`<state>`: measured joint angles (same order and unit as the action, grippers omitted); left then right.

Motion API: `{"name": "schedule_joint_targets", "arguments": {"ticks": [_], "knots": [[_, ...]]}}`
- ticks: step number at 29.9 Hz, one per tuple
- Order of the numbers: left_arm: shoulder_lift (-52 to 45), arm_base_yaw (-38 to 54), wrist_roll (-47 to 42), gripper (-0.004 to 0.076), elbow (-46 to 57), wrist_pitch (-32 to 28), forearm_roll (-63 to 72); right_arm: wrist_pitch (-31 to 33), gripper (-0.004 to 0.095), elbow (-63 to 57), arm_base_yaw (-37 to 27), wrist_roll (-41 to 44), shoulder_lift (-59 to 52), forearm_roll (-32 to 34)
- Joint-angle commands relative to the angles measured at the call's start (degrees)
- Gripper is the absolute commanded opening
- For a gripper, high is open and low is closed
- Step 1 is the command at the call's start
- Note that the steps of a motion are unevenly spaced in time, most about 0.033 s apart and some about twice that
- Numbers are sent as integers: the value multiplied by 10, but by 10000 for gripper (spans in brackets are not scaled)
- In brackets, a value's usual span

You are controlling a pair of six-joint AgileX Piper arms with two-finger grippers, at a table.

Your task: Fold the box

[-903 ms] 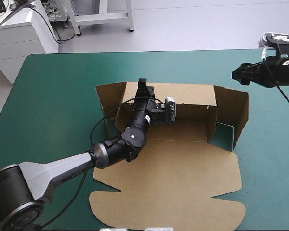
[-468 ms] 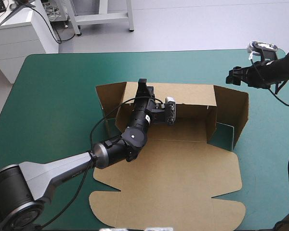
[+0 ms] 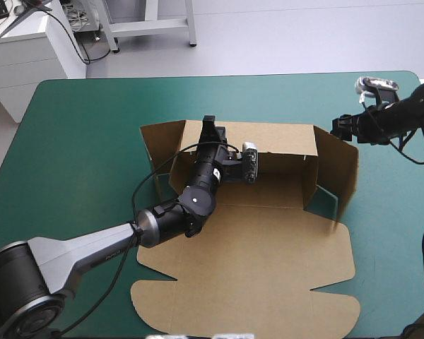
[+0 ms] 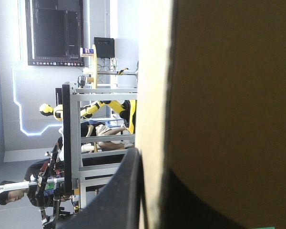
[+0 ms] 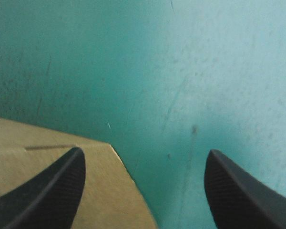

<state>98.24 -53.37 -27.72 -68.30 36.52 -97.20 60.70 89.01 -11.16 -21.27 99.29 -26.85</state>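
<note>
Surface: table [image 3: 78, 141], covered in teal-green, corners rounded.
Resting on it: brown box [image 3: 268, 261], lay around the middle, clear of the far, left and right edges.
Box shape: stood with far and side walls raised, lid spread flat toward the near edge.

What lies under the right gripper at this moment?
The right gripper is open: a corner of the box lies under one finger, bare teal-green cover under the other. Whatever is beneath the board is hidden.
</note>
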Motion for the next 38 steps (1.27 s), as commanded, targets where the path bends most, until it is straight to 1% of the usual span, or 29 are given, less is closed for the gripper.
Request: {"name": "schedule_joint_targets", "arguments": {"ticks": [1,7,10,15,17,21,27,32,38], "knots": [[-26,-4,-6,-8,-9,-8,-5,-29,630,-56,-3,-40,-58,-27],[-26,-4,-6,-8,-9,-10,-5,-87,626,-155,-4,-89,-136,-52],[-26,-4,-6,-8,-9,-9,-5,-95,626,-197,-4,-138,-162,-78],[-26,-4,-6,-8,-9,-9,-5,-94,626,-254,-4,-218,-186,-143],[-26,-4,-6,-8,-9,-9,-5,-93,618,-262,-4,-239,-194,-156],[-26,-4,-6,-8,-8,-9,-5,-77,616,-263,-4,-274,-207,-162],[-26,-4,-6,-8,-8,-9,-5,-35,605,-263,-4,-333,-213,-157],[-26,-4,-6,-8,-8,-9,-5,-35,603,-263,-4,-382,-213,-181],[-26,-4,-6,-8,-8,-9,-5,-36,603,-266,6,-391,-213,-193]]}}
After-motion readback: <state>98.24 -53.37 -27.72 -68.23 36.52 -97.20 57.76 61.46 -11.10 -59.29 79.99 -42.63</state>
